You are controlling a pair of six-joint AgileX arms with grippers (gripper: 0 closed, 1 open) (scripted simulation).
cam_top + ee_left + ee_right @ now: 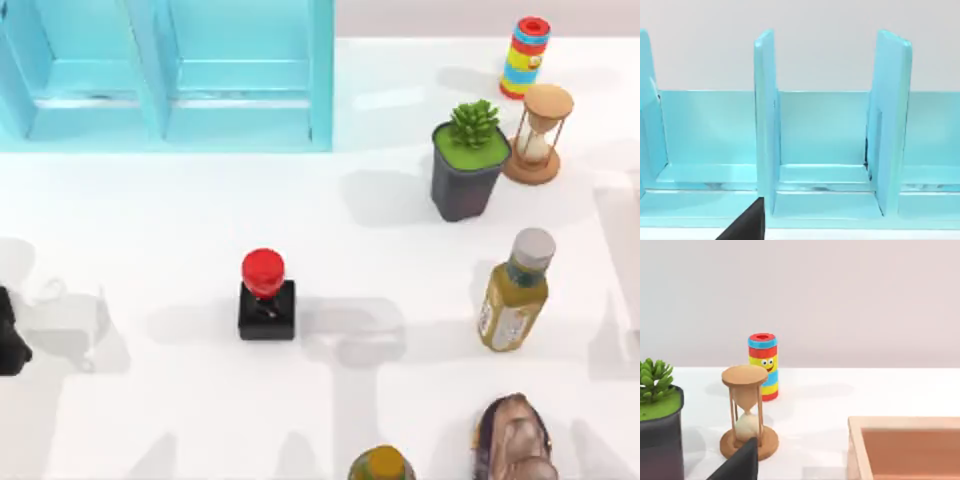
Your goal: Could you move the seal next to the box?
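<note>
a: since the left gripper [8, 345] sits at the desk's [150, 250] left edge, where's the seal [266, 297] from it?

b: off to its right and level with it, upright on the desk, red knob over the black block. i'd judge the left arm the nearer one. whether its gripper is apart or together i cannot tell.

a: and the box [165, 75]?

b: the blue one stands beyond both, well apart from the seal.

a: anything in the way?

b: open desk between gripper and seal (the yellow-green bottle [515, 292], plant pot [466, 160], hourglass [540, 133] and striped cylinder [526, 56] all lie farther right, past the seal).
</note>
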